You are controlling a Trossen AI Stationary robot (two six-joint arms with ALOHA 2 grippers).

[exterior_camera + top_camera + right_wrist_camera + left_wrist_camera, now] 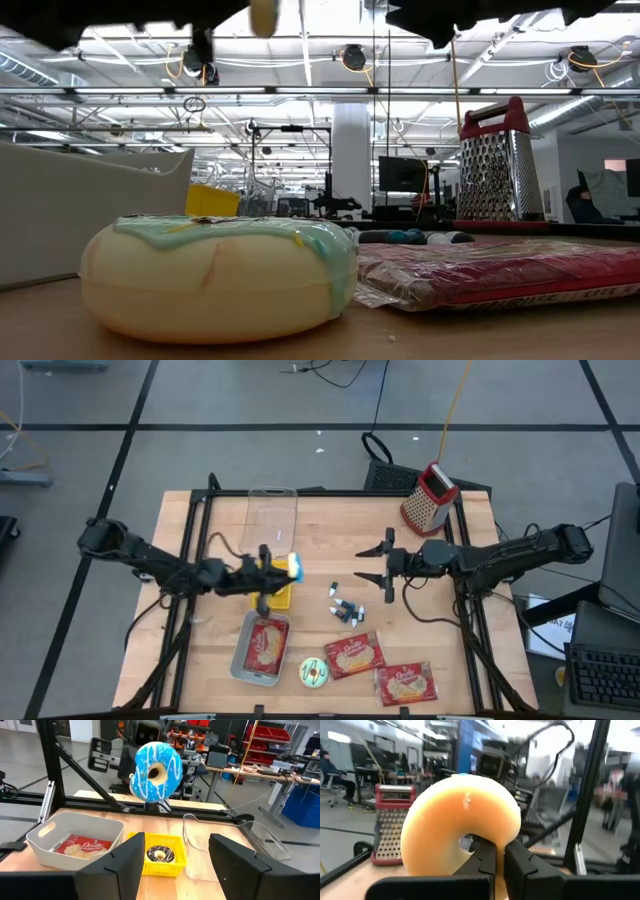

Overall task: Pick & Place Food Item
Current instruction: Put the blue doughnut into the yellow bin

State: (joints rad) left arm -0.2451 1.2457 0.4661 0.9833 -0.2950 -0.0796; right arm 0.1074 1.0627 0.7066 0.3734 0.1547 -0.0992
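While the left gripper (275, 572) pinches the blue-frosted donut (156, 771) aloft above the yellow basket (161, 855), the pick looks done and placing remains. Well apart, the right gripper (375, 565) waits, fingers wide and empty.

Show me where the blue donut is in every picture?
High view: the blue donut is left of middle, clamped in the left gripper.
Low view: only its pale underside peeks in at the top edge.
Left wrist view: its plain back fills the middle.
Right wrist view: its blue icing faces us, top middle.
Shared landmark: the red grater.
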